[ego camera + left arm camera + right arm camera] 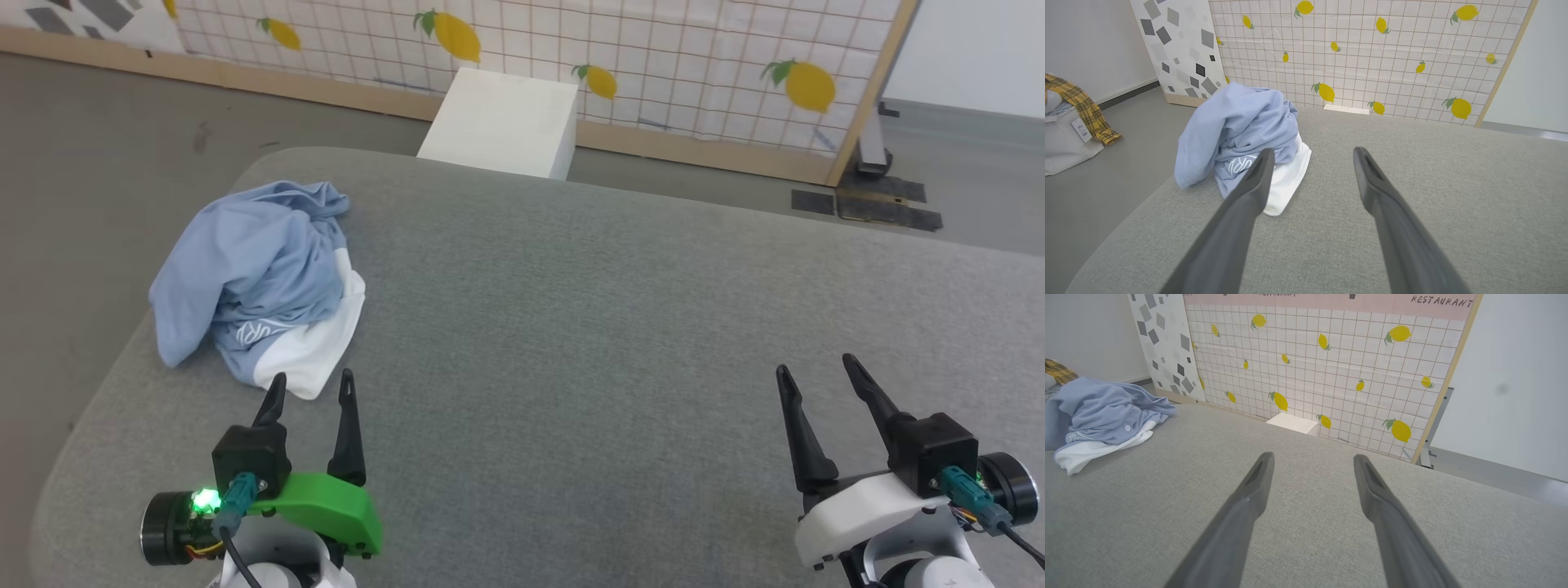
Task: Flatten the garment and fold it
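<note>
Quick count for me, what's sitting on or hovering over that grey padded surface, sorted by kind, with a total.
garment: 1, light blue and white, crumpled in a heap
grippers: 2, the left gripper and the right gripper, both open and holding nothing
Total: 3

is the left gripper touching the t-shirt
No. In the head view the left gripper overlaps the T-shirt at its white edge, but the left wrist view shows a gap between them.
</note>
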